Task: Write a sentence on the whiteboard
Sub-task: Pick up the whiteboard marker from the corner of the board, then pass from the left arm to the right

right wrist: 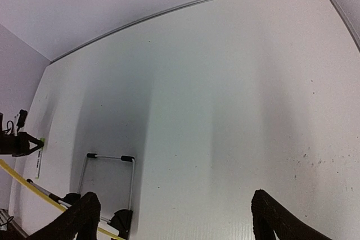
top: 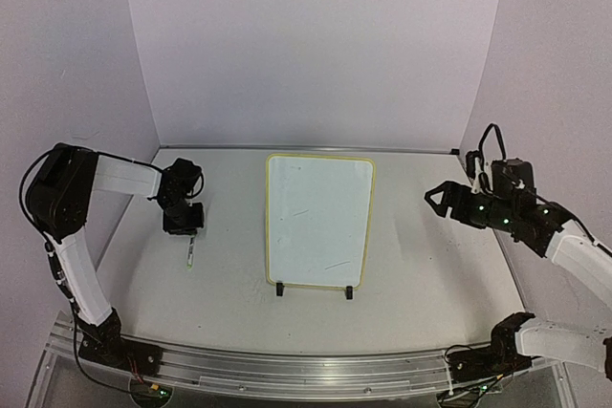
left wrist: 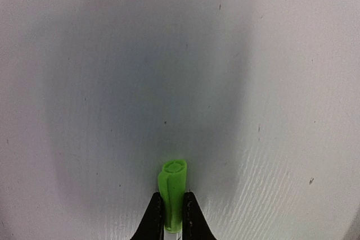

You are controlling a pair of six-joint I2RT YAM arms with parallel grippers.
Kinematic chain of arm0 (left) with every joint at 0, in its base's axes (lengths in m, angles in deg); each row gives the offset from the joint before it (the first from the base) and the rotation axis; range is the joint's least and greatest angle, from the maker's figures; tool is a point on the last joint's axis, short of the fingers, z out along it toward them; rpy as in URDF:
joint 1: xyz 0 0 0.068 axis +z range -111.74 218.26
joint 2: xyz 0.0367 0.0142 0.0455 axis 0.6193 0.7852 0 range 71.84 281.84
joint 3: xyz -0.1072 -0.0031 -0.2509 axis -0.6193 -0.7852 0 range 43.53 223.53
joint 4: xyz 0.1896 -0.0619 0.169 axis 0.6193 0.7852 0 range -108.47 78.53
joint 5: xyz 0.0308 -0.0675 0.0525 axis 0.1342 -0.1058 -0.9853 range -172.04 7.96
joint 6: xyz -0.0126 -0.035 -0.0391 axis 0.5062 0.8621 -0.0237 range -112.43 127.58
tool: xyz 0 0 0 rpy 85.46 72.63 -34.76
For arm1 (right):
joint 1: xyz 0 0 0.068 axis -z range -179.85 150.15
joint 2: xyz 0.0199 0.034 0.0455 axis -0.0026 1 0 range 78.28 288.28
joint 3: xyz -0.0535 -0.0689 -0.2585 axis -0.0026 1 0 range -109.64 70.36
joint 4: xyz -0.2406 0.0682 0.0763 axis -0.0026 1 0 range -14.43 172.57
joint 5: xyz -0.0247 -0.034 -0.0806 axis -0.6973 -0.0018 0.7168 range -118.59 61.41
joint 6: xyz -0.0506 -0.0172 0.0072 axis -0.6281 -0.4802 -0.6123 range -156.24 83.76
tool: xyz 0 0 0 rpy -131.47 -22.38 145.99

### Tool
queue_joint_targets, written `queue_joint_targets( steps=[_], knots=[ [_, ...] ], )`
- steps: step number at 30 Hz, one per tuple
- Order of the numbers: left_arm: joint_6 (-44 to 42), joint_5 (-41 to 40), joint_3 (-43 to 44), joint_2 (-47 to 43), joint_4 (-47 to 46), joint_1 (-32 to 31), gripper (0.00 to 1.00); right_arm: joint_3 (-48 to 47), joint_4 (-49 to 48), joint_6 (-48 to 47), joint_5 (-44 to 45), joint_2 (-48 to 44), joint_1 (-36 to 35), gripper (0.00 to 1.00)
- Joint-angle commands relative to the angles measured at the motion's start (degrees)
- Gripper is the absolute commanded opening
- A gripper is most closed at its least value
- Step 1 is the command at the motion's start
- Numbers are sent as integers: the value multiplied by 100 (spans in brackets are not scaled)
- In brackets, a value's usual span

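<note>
1. Since it is a thin panel in a slim frame, the whiteboard is probably light and stiff, with a slick face. I judge that it could slide or tip under pen pressure, so any steadying hold belongs on its frame, never on the writing face.
2. It is a small white rectangle with rounded corners and a thin yellow border. Two black clip feet sit at its near edge. It is in the middle of the table, between the two arms. It stands propped up, leaning back.
3. No sentence is visible. The face shows only a few faint streaks, so the writing looks not yet begun.
4. To the board's left, well apart from it, a slim green marker is pinched between the closed jaws of the left gripper, low over the table. The marker is likely light, rigid and smooth, so it may twist in the grip when pressed. Only its green end shows in the wrist view, and whether a cap is on cannot be told.
5. To the board's right, the right gripper hovers with its jaws spread wide, holding nothing.
</note>
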Motion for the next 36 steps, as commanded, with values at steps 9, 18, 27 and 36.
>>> queue_joint_targets(
  steps=[9, 18, 27, 36],
  knots=[
    [1262, 1702, -977, -2440, -861, -3, 0, -905, -476, 84, -1304, -469, -1132, 78],
    [2126, 2791, -970, -3827, -1142, -4, 0, -1338, -920, 164, -1089, 4, -2163, 73],
    [3004, 3156, -1129, -4603, -1897, -12, 0, -2648, -1370, -367, 160, 1728, -4404, 69],
    [3847, 2573, -1825, -5317, -2588, -39, 0, -4184, -1717, 362, 1127, 4179, -5002, 67]
  ],
)
